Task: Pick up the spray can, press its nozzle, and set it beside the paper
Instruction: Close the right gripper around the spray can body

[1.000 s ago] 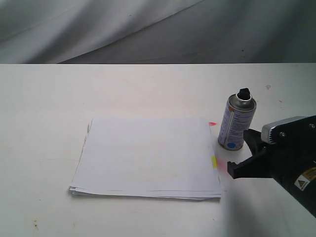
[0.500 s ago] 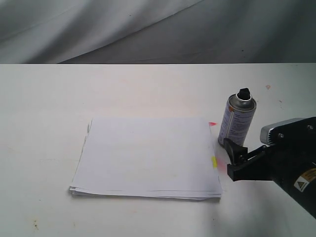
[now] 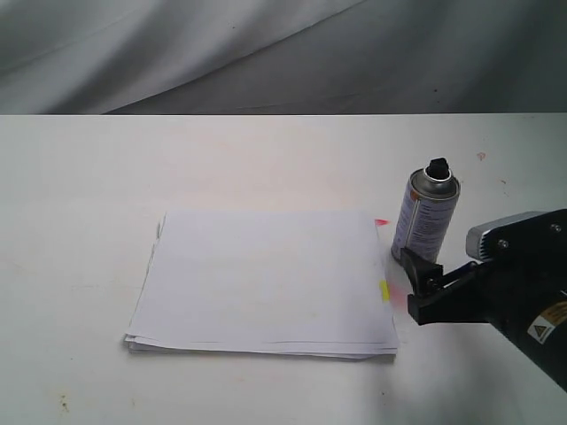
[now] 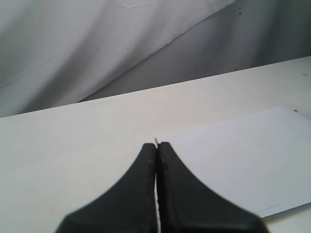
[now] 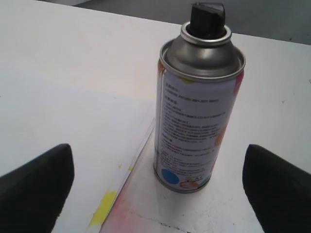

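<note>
The spray can [image 3: 424, 223] stands upright on the white table, just right of the paper [image 3: 266, 283], its black nozzle [image 3: 438, 168] on top. My right gripper [image 3: 413, 285] hovers low in front of the can, open, its fingers apart from it. In the right wrist view the can [image 5: 199, 111] and nozzle [image 5: 208, 17] stand just beyond my wide-open right gripper [image 5: 158, 154], with nothing touching the black fingertips [image 5: 43, 179]. My left gripper [image 4: 156, 144] is shut on nothing above the table near a corner of the paper [image 4: 243, 155]. It is out of the exterior view.
The white table [image 3: 266, 159] ends at a grey cloth backdrop [image 3: 266, 53]. A yellow tab [image 3: 384, 289] and a pink tab [image 3: 382, 222] stick out of the paper's right edge, near the can. A faint pink stain [image 5: 131, 213] marks the table beside the paper.
My right gripper has stayed in place and opened from nearly shut to wide open. In the last half second it has barely moved. Can and paper stay put.
</note>
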